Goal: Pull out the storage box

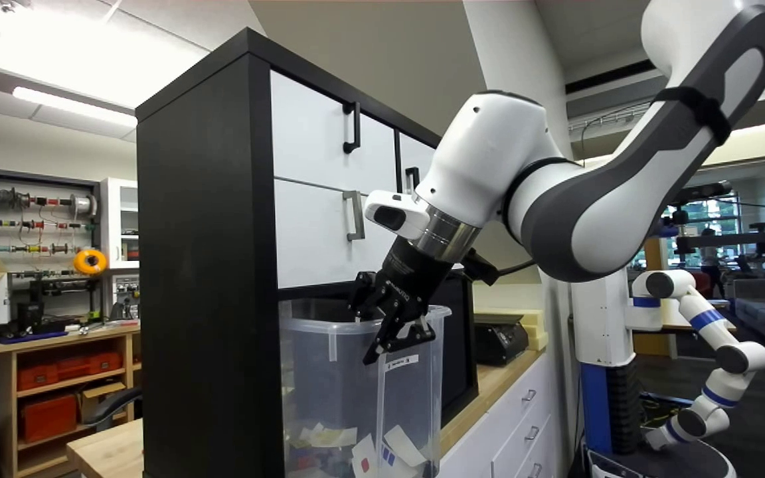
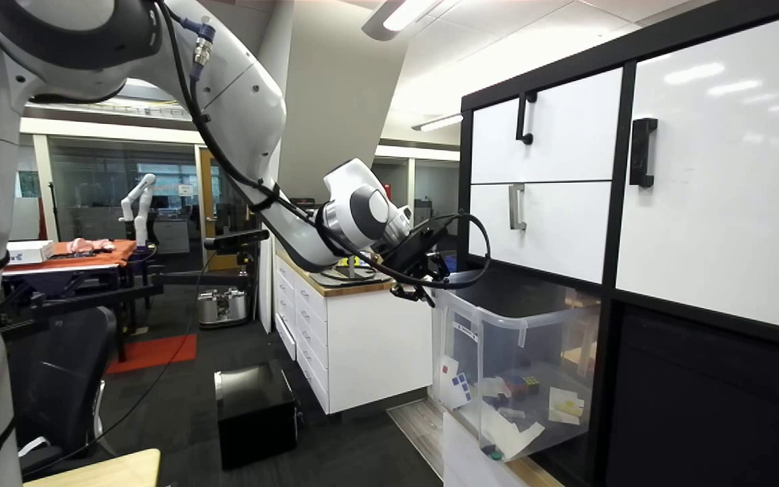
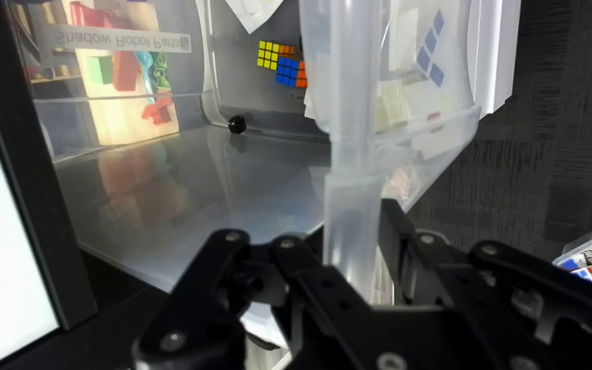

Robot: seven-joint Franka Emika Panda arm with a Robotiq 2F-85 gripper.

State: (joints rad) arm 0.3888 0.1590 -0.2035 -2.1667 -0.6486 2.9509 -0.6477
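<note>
Your tool (image 3: 353,226) has its jaws snug on the rim of the storage box (image 2: 508,352). You see it jutting from the black cabinet (image 1: 196,265).

wrist view | gripper (image 3: 352,226) clamped on storage box (image 3: 355,97) rim | puzzle cubes (image 3: 288,71) inside

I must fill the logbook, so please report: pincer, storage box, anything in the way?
Pincer astride the rim, clamped. Storage box jutting from cabinet. Possible snag: cable looped beside pincer.
</note>
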